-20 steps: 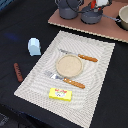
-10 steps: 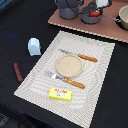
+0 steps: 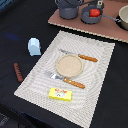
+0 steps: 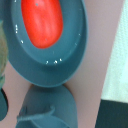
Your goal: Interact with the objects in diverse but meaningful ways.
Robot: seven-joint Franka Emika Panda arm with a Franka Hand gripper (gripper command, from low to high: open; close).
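A red tomato (image 3: 93,12) (image 4: 42,22) lies inside a small grey pot (image 3: 90,18) (image 4: 65,55) on the pink board at the back. Only a white bit of my gripper (image 3: 100,3) shows at the exterior view's upper edge, just above the tomato, and its fingers are not visible. The wrist view looks straight down on the tomato from close by. A pale blue carton (image 3: 34,46) stands to the left of the striped placemat (image 3: 100,65). A yellow box (image 3: 61,94) lies on the mat's near edge. Further left, on the dark table, is a brown sausage (image 3: 18,72).
On the mat sit a round wooden plate (image 3: 68,64), a fork (image 3: 65,80) and a knife (image 3: 80,56) with wooden handles. A bigger grey pot (image 3: 69,8) and a pan (image 3: 123,17) share the pink board (image 3: 65,22) (image 4: 100,85).
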